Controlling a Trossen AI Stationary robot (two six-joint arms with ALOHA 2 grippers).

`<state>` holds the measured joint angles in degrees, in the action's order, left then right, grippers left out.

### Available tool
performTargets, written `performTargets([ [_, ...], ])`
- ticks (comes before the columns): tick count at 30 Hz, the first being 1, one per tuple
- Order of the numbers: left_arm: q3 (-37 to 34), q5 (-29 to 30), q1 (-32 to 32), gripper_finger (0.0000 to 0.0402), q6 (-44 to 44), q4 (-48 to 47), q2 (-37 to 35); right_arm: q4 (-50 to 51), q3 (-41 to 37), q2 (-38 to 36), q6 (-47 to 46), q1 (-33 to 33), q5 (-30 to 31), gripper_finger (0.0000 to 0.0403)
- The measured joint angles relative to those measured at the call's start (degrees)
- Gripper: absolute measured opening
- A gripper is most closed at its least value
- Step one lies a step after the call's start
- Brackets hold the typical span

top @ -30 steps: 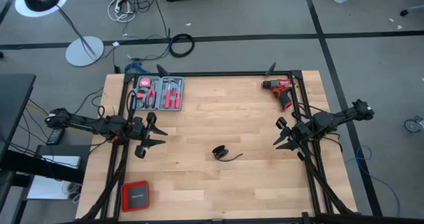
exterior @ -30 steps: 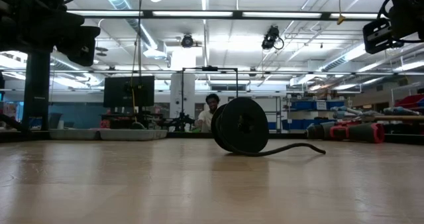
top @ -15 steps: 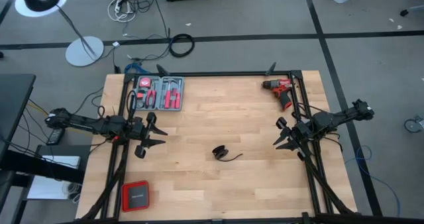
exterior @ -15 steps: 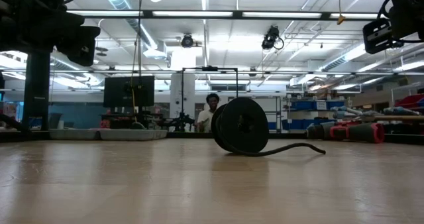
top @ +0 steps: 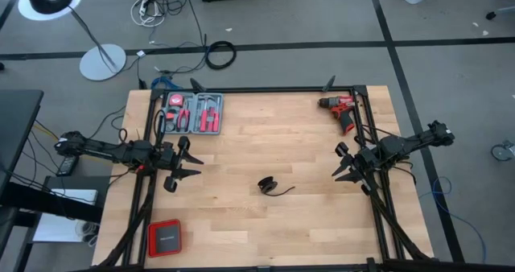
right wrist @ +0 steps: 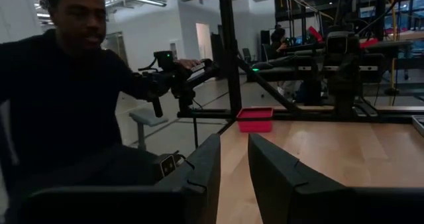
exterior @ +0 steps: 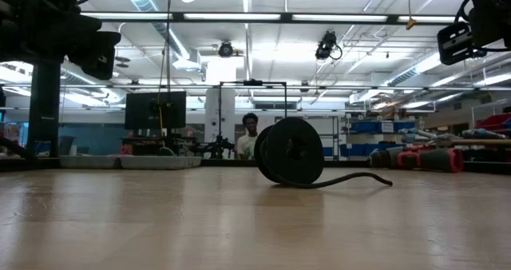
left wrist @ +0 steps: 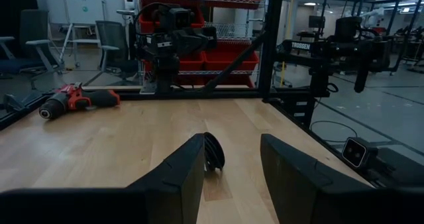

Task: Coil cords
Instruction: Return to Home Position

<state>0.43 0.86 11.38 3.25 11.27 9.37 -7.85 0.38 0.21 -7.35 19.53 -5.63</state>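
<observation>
Smooth, faintly glossy pale wood table (top: 241, 143); matt black cord (top: 268, 185); red plastic drill (top: 344, 111).

high: even overhead light is washing the table (top: 273, 151), shadows lying faint | low: ceiling strip lights (exterior: 160, 17) are glaring, coiled cord (exterior: 291, 152) is showing backlit, dark | right wrist: person (right wrist: 63, 98) is sitting dim

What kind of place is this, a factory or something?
Most likely a robotics lab or workshop. Two robot arms hold the left claw and right claw open over a wooden table, a red drill and a tool tray lie on it, and shelves of red bins stand beyond.
</observation>
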Motion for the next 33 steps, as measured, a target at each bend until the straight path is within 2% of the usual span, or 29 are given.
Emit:
performTargets([
  [33,0.0,0.0,0.0,0.0152,0.0,0.0,-1.2,0.0,0.0,0.0,0.0,0.0,0.0,0.0079],
])
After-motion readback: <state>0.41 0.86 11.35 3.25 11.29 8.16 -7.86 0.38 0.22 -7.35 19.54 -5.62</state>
